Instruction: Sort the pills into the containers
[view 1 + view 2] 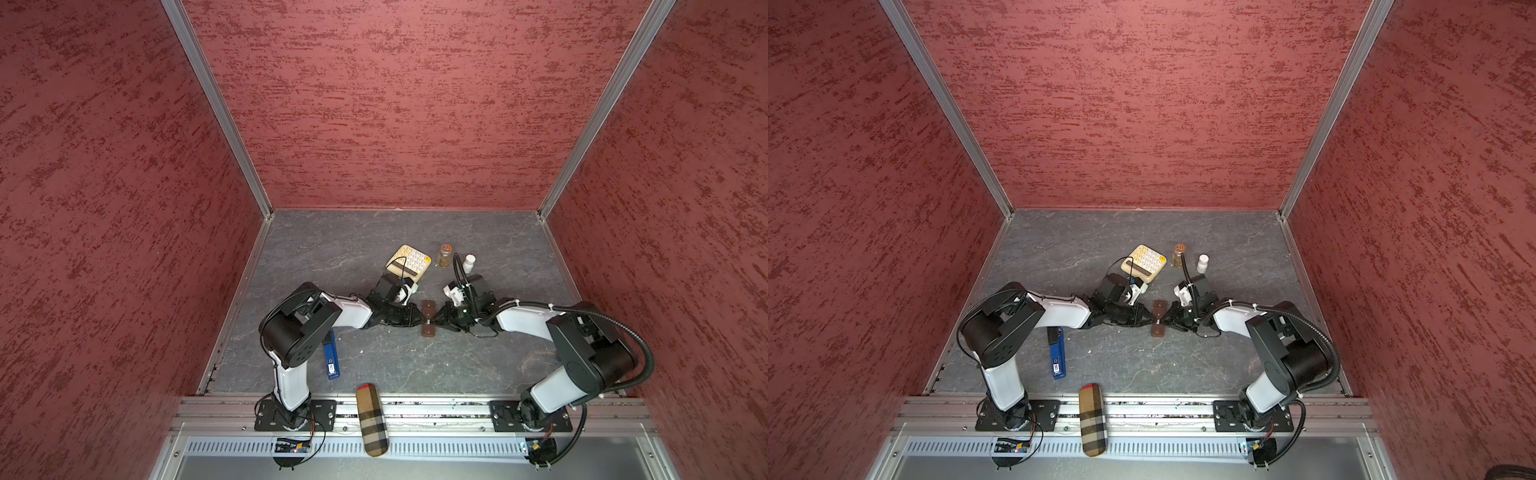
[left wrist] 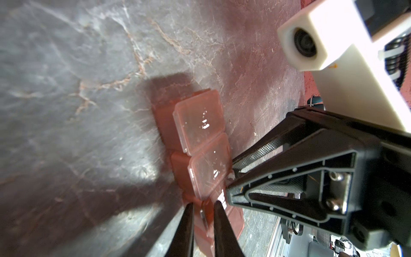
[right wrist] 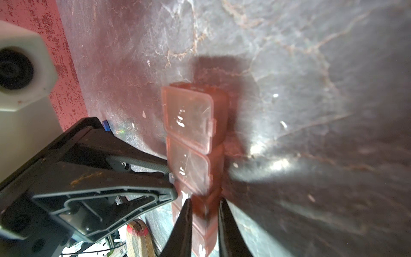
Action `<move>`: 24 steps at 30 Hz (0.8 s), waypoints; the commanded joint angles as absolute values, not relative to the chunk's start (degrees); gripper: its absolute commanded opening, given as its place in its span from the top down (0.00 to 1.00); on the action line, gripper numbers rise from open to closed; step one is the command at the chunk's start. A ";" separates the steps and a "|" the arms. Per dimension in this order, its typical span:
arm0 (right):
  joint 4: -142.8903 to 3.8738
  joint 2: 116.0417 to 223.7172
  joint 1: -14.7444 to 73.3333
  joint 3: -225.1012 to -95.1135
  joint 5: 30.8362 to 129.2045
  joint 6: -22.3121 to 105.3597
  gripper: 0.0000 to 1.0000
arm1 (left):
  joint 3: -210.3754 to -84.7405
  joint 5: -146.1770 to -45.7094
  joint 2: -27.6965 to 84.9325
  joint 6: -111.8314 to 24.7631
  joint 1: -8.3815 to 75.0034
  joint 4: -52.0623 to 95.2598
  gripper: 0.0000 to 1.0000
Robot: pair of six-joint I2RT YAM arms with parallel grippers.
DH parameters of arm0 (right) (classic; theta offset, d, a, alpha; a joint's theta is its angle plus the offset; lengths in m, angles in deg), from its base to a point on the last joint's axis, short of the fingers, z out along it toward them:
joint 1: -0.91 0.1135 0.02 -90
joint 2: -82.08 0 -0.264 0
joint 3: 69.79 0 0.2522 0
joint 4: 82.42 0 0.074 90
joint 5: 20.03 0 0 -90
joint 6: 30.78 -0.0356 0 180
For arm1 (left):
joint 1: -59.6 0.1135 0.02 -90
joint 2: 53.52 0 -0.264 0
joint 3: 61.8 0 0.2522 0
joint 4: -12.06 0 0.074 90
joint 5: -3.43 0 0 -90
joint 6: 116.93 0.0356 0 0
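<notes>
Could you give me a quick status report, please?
Left gripper shut on pill box. Right gripper straddles same box, grip unclear. Calculator, amber bottle behind, apart.

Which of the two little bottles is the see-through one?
The amber bottle standing next to the calculator; you can see right through it. The white bottle on its other side is solid.

white-shelled black-jointed arms (image 1: pixel 351 311), corrugated black cable (image 1: pixel 646 353), black triangular right gripper (image 2: pixel 230 175)
</notes>
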State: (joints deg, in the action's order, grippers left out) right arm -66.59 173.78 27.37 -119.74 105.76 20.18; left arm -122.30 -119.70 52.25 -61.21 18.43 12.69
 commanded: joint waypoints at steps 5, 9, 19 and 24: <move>-68.57 179.81 33.25 -119.33 103.34 20.45 0.92 | -122.67 -120.46 56.28 -61.82 13.34 10.43 0.84; -62.30 175.80 32.82 -121.94 98.78 21.94 0.78 | -121.95 -119.37 53.99 -61.04 14.36 11.73 0.84; -43.17 161.36 28.28 -134.14 87.04 27.94 0.66 | -121.55 -113.40 41.06 -55.17 19.53 17.46 0.75; -39.86 158.35 22.41 -135.93 85.24 31.00 0.65 | -119.14 -112.34 34.30 -52.79 26.01 17.75 0.70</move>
State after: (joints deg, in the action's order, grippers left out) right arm -44.89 158.85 25.23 -135.58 88.78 27.96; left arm -120.79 -114.19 36.47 -55.77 23.00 16.89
